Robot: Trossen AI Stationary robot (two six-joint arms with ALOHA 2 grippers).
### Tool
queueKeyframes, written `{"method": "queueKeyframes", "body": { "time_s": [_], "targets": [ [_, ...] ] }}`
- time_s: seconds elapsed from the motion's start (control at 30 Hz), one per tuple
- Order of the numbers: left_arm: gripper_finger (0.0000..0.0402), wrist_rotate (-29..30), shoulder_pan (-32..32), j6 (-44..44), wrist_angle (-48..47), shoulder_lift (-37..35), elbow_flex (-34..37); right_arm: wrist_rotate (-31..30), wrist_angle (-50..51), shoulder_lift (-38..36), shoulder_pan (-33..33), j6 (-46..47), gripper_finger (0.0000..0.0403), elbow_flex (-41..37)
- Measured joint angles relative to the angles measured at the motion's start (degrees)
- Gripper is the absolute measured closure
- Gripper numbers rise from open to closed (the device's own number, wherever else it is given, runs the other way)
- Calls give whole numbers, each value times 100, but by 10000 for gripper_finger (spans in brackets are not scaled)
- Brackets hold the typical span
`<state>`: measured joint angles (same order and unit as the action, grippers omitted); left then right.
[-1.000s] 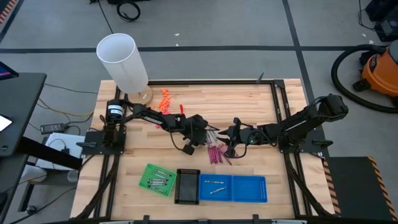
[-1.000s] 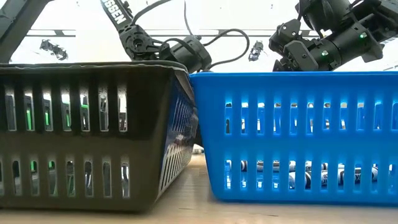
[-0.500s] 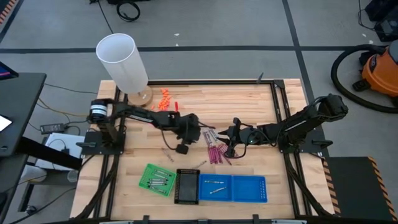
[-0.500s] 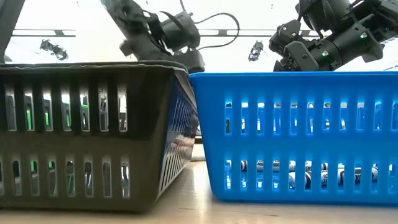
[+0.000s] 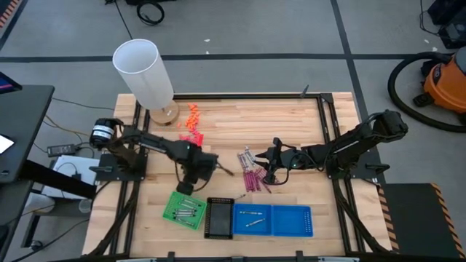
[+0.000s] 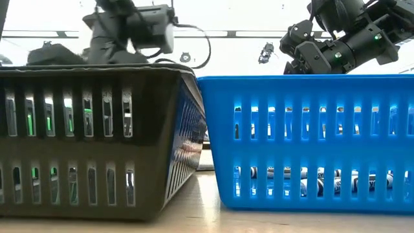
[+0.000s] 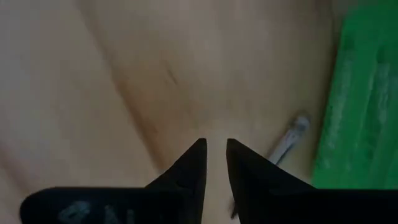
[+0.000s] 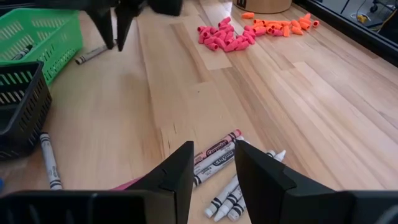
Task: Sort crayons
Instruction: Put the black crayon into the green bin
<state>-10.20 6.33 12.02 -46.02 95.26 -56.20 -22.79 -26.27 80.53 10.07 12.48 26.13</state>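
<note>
Looking down, left gripper [image 5: 187, 186]: poised over bare wood, tips pointing down, the green tray [image 5: 173, 207] off to one side.
Looking down, right gripper [image 5: 269, 173]: low over the table, grey-white crayons directly at its tips, magenta ones beside them.
Looking down, trays: grey crayons [image 5: 189, 212] inside the green tray; black tray [image 5: 217, 218] next to it; blue tray [image 5: 291, 220] with two more sticks inside.
Looking down, clutter: orange lumps [image 5: 193, 113] and pink lumps [image 5: 191, 137] well behind the left fingers, near a white cylinder [image 5: 143, 69].
Low view: black and blue tray walls filling the foreground; both arms above the rims; fingertips hidden.
Left wrist view, fingers [image 7: 191, 169]: slightly apart, narrow gap, bare wood between, nothing gripped.
Left wrist view, loose grey crayon [image 7: 289, 138]: flat on the wood, just beyond one fingertip, beside the green tray wall.
Right wrist view, fingers [image 8: 180, 168]: apart, nothing clamped; labelled crayons lying just past the tips, partly across the gap.
Right wrist view, lone crayon [image 8: 48, 160]: on the wood, off to one side of the fingers, against the black tray.
</note>
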Motion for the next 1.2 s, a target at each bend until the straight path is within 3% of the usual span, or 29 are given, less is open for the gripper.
{"method": "queueKeyframes", "body": {
  "time_s": [0.47, 1.03, 1.2],
  "targets": [
    [331, 310, 624, -823, -628, -11, 159, 1, -91, 0, 0, 45, 276, 0],
    [330, 626, 1381, -817, -877, -11, 159, -3, -111, 0, 81, 45, 276, 0],
    [310, 765, 1649, -1141, -867, -11, 159, -4, -112, 0, 81, 45, 276, 0]
  ]
}}
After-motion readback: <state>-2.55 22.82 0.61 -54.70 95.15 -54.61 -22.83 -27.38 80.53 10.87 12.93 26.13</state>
